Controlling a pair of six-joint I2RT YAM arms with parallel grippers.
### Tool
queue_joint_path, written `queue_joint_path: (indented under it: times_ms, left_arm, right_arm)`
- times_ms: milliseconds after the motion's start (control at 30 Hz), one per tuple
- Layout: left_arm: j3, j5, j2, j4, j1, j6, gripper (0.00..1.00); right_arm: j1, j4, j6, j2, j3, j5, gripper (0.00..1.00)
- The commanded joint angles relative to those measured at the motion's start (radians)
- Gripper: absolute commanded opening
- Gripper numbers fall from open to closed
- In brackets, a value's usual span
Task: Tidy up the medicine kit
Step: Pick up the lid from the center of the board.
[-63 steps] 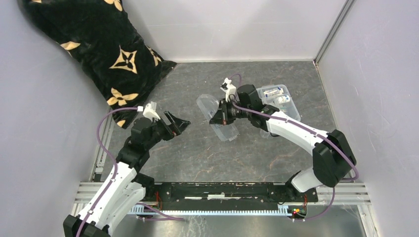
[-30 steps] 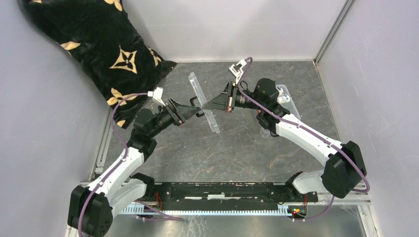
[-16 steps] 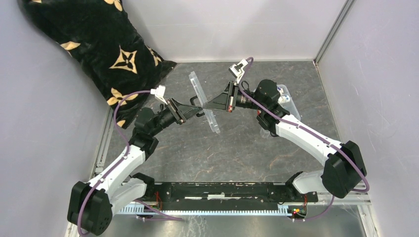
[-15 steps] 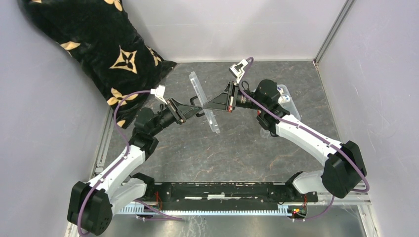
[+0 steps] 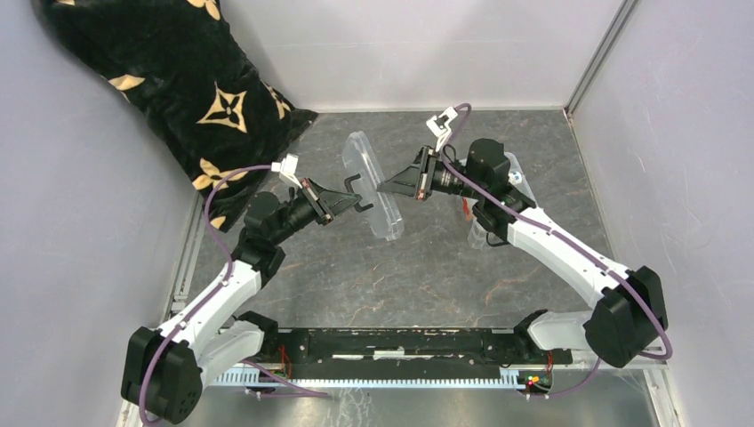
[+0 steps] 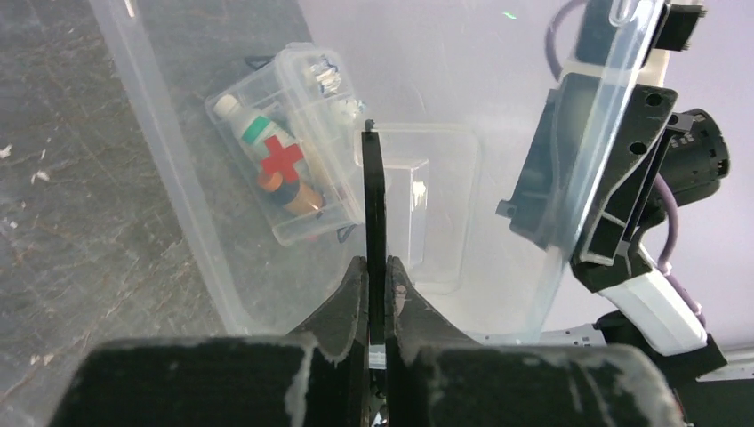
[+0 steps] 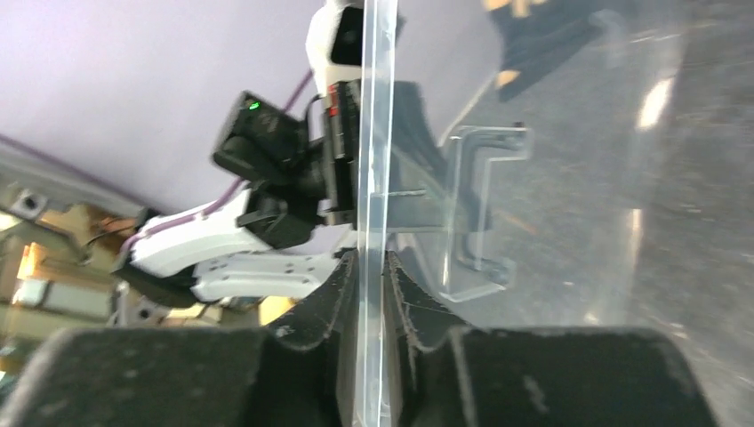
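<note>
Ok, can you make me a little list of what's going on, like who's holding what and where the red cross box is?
left gripper: shut on the black handle of the lid
right gripper: shut on the lid's clear edge
lid: off the box, tilted on edge between both grippers
medicine kit box: on the table by the right arm, small bottles inside
pillow: black with gold flowers, far left corner

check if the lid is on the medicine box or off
Off. The left hand and right hand hold the lid in the air, away from the box.
</note>
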Motion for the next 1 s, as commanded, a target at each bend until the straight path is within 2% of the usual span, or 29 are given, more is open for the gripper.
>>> queue_joint_path:
  times_ms: [0,100,167,300,467,567,667,767,867,967]
  left_arm:
    - [0.084,-0.022,-0.017,-0.086,-0.005,0.058,0.02]
    - [0.137,-0.058,-0.011,-0.243,-0.004,0.128,0.02]
    - [0.183,-0.085,0.003,-0.345,-0.004,0.182,0.02]
    - [0.261,-0.111,0.041,-0.486,-0.004,0.253,0.02]
    - [0.381,-0.168,0.126,-0.708,-0.004,0.333,0.02]
    - [0.446,-0.211,0.168,-0.818,-0.004,0.380,0.02]
    - [0.495,-0.266,0.184,-0.902,-0.004,0.427,0.02]
    - [0.524,-0.282,0.185,-0.947,-0.005,0.455,0.02]
    - [0.534,-0.276,0.182,-0.962,-0.004,0.467,0.02]
    - [0.538,-0.275,0.183,-0.975,-0.004,0.474,0.02]
  right_arm:
    - [-0.048,-0.265,-0.248,-0.053,0.078,0.182,0.24]
    - [-0.075,-0.462,-0.412,-0.071,0.150,0.305,0.40]
    - [-0.084,-0.579,-0.511,-0.083,0.199,0.439,0.48]
    - [-0.113,-0.762,-0.673,-0.094,0.250,0.721,0.54]
    - [-0.184,-0.863,-0.789,-0.067,0.260,1.059,0.62]
    - [-0.284,-0.862,-0.810,-0.042,0.234,1.132,0.67]
    - [-0.426,-0.820,-0.814,-0.009,0.195,1.117,0.67]
    - [-0.565,-0.771,-0.788,0.029,0.165,1.061,0.61]
    - [-0.699,-0.733,-0.754,0.072,0.146,0.963,0.48]
    - [-0.798,-0.711,-0.733,0.121,0.121,0.832,0.31]
